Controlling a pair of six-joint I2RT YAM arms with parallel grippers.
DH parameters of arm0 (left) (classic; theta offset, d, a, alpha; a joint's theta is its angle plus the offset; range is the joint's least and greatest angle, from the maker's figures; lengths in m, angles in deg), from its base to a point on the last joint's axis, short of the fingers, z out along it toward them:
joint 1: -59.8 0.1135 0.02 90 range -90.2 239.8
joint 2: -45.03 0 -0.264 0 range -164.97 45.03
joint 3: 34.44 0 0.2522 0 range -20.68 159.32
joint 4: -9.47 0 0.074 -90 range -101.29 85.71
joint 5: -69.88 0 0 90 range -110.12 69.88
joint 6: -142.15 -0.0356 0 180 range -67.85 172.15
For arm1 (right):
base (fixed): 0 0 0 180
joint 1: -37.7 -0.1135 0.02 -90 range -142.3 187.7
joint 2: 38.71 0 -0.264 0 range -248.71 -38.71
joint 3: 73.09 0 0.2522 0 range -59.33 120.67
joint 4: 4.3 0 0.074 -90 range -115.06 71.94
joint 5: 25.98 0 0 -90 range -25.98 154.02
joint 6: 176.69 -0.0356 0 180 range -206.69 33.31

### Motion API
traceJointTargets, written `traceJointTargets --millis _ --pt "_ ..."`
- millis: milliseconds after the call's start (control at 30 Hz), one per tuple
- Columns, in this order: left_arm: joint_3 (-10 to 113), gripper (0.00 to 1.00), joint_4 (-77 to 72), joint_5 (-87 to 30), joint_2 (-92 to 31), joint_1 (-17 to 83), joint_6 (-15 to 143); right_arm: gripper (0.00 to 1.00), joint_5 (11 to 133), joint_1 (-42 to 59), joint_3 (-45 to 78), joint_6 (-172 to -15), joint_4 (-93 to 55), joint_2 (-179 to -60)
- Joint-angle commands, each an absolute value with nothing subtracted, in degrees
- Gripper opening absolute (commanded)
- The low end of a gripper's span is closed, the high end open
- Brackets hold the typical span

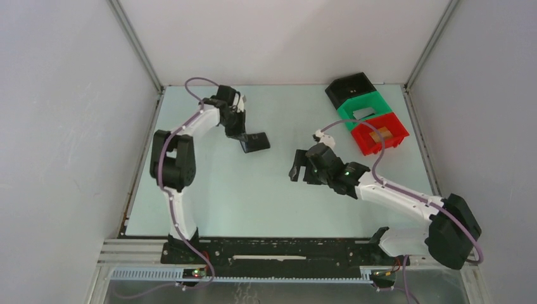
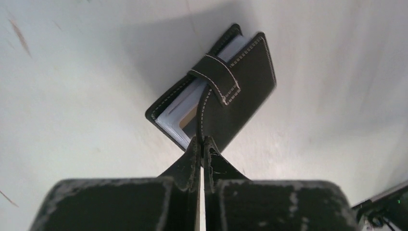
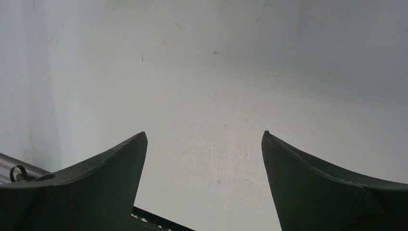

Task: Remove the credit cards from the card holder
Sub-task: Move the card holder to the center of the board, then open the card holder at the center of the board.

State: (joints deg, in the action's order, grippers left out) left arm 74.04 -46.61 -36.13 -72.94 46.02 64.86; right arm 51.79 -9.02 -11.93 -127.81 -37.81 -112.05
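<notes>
The black card holder (image 2: 240, 96) hangs from my left gripper (image 2: 202, 142), which is shut on the lower edge of one cover. Its closure tab (image 2: 219, 79) lies across the two covers. The covers gape a little, and pale bluish-white credit card edges (image 2: 185, 108) show between them, with a tan patch among them. In the top view the card holder (image 1: 257, 142) is at the left-middle of the table below my left gripper (image 1: 246, 143). My right gripper (image 1: 296, 168) is at mid-table, right of the card holder. It is open and empty (image 3: 204, 137) above bare table.
Three open bins stand in a row at the back right: black (image 1: 350, 87), green (image 1: 367, 104) with a pale flat piece inside, and red (image 1: 380, 133) with an orange-tan piece inside. White walls enclose the table on three sides.
</notes>
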Motion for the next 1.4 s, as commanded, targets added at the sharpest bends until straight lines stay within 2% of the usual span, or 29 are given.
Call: traceJointTargets --millis 0,133,367,500,700,733,900,1067,1133,1233,1367 --pt "61.8 0.0 -37.9 -34.7 -58.9 39.6 70.8 0.99 51.2 -3.6 -10.6 -129.1 -41.9 -107.1" --pt "54.2 0.0 -34.0 -23.9 -51.1 31.4 71.4 0.99 53.6 1.7 -12.1 -127.9 -43.4 -101.8" --pt "48.6 0.0 -33.2 -2.3 -43.2 16.0 64.2 0.99 58.6 13.8 -16.0 -128.2 -45.7 -91.3" --pt "46.2 0.01 -33.9 -2.7 -42.5 6.9 61.1 0.99 60.1 18.6 -18.8 -128.5 -47.0 -86.3" --pt "50.9 0.52 -40.3 -14.2 -45.8 -3.4 63.2 0.99 61.1 21.5 -22.0 -129.0 -47.9 -83.5" --pt "52.8 0.57 -43.3 -15.2 -46.3 -4.2 63.7 0.99 61.2 21.6 -22.2 -129.2 -47.9 -83.3" --pt "58.2 0.58 -47.4 -17.3 -40.3 -2.9 65.1 0.99 62.0 21.7 -23.5 -129.4 -47.4 -82.7" --pt "52.1 0.56 -40.4 -29.6 -32.8 10.1 73.3 0.98 64.6 20.4 -24.6 -129.9 -45.4 -83.1" --pt "48.5 0.56 -39.7 -28.9 -31.9 13.8 76.0 0.98 64.4 16.9 -24.7 -130.9 -44.6 -84.0" --pt "44.2 0.48 -40.6 -26.5 -32.3 18.6 80.5 0.96 60.8 8.6 -24.7 -133.8 -42.2 -86.8" --pt "40.0 0.48 -40.6 -29.8 -35.0 23.1 83.3 0.92 49.3 -4.7 -18.7 -136.5 -43.8 -97.2"
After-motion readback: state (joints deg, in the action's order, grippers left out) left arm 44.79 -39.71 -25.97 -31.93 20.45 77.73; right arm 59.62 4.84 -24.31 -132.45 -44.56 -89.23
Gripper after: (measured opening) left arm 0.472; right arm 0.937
